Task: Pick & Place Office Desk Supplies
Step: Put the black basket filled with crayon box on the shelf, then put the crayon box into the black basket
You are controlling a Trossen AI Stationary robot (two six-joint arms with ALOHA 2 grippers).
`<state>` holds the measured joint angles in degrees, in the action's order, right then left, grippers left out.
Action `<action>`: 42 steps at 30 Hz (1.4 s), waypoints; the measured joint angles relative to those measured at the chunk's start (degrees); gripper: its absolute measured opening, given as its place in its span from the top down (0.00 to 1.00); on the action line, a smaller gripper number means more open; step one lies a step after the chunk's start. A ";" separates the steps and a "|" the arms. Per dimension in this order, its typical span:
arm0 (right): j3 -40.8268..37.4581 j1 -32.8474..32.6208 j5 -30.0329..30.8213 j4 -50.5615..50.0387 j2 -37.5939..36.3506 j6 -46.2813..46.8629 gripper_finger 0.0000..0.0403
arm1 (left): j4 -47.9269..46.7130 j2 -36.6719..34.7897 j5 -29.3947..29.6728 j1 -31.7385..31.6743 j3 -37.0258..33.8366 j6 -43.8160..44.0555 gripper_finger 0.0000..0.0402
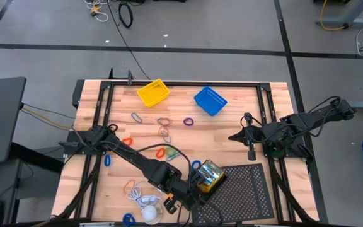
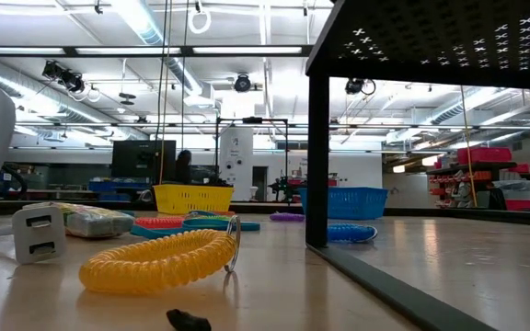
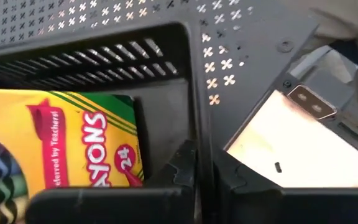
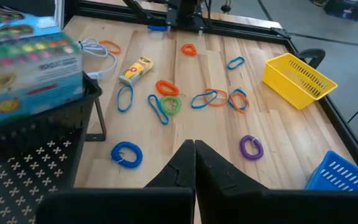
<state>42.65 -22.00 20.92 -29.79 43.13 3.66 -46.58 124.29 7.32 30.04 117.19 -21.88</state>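
L gripper [image 1: 197, 187] sits low at near-centre of table [image 1: 232, 135], right at the left edge of the black perforated tray [image 1: 247, 189]. Fingers look nearly together in L wrist view, a black basket's wall pinched btwn them; can't tell for sure if fully closed. Crayon box [image 1: 209, 176] (yellow/green) lies in the black basket, just beside the L gripper; in L wrist view the crayon box [image 3: 61, 146] rests against the basket wall, not held.

R gripper [image 1: 243, 135] waits at right side of table, mid-depth, pointing left, fingers closed, empty; R wrist view shows fingertips [image 4: 194, 155] pressed together.

Far side: yellow basket [image 1: 153, 93] and blue basket [image 1: 210, 100], side by side, apart. Loose bands scattered centre-left on wood: purple loop [image 1: 188, 121] near the blue basket, orange loop [image 1: 127, 142] left of centre, green loop [image 1: 159, 152] near the L arm, blue loop [image 1: 108, 161] at left. R wrist view also shows a blue coil band [image 4: 127, 154] near the tray and a 2nd small crayon box [image 4: 136, 69] lying flat on wood.

Near edge: white charger w/ cable [image 1: 145, 200], white round object [image 1: 151, 214]. Low view: yellow coil band [image 2: 159, 260] closest to camera, white charger block [image 2: 39, 232] at left.
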 joint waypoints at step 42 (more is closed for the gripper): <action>0.00 0.02 -1.33 -0.03 0.02 -0.04 1.00 | -42.74 -2.80 12.14 0.57 13.36 24.27 0.53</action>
<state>42.65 -21.98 19.59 -29.82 43.16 3.63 -89.32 121.49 19.47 30.61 130.55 2.39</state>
